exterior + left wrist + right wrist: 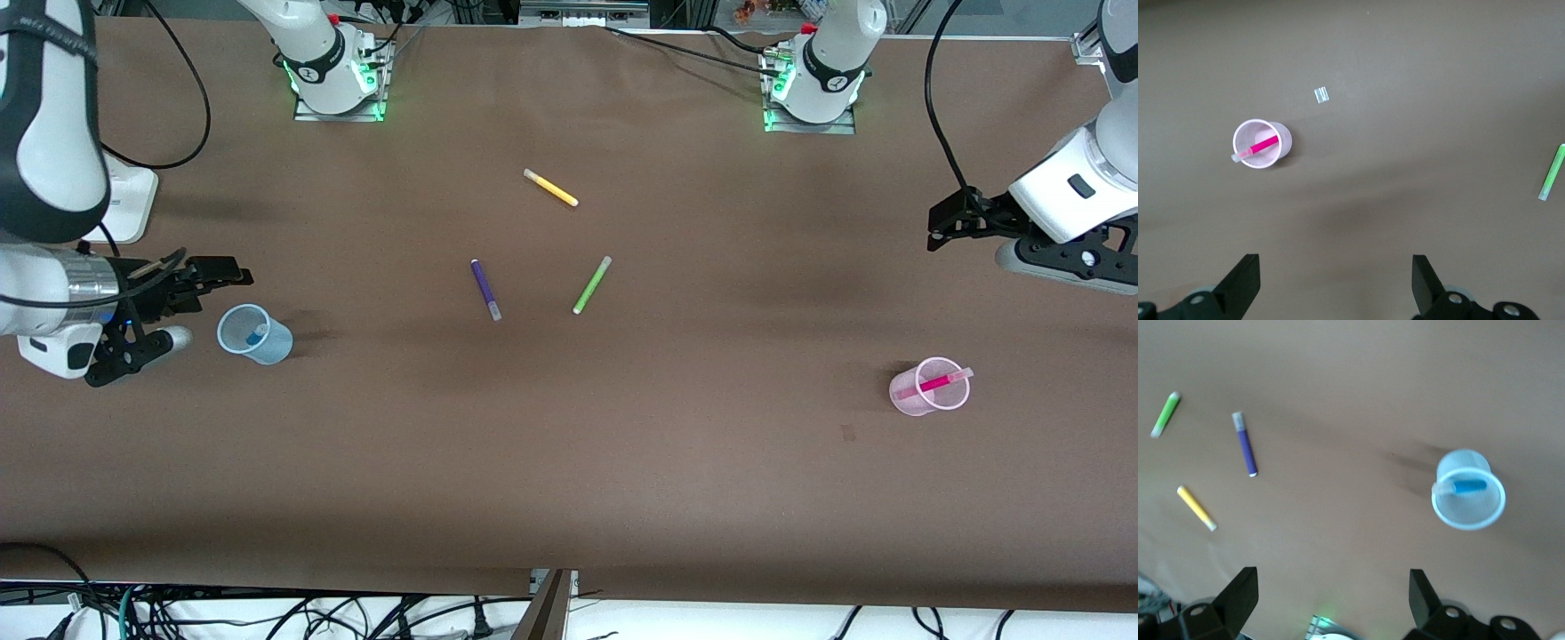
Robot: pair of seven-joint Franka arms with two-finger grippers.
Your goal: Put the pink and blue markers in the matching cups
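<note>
The pink marker (933, 384) stands slanted inside the light pink cup (916, 402) near the left arm's end of the table; both show in the left wrist view, the marker (1262, 146) in the cup (1283, 137). The blue marker (260, 333) sits inside the light blue cup (276, 342) near the right arm's end; the right wrist view shows the marker (1469, 486) in the cup (1469, 513). My left gripper (944, 220) is open and empty, up in the air beside the pink cup. My right gripper (222, 271) is open and empty, raised beside the blue cup.
A purple marker (485, 289), a lime-green marker (591, 284) and a yellow marker (550, 188) lie mid-table. A small clear scrap (1321, 95) lies near the pink cup. The arm bases (338, 80) stand along the table's edge farthest from the front camera.
</note>
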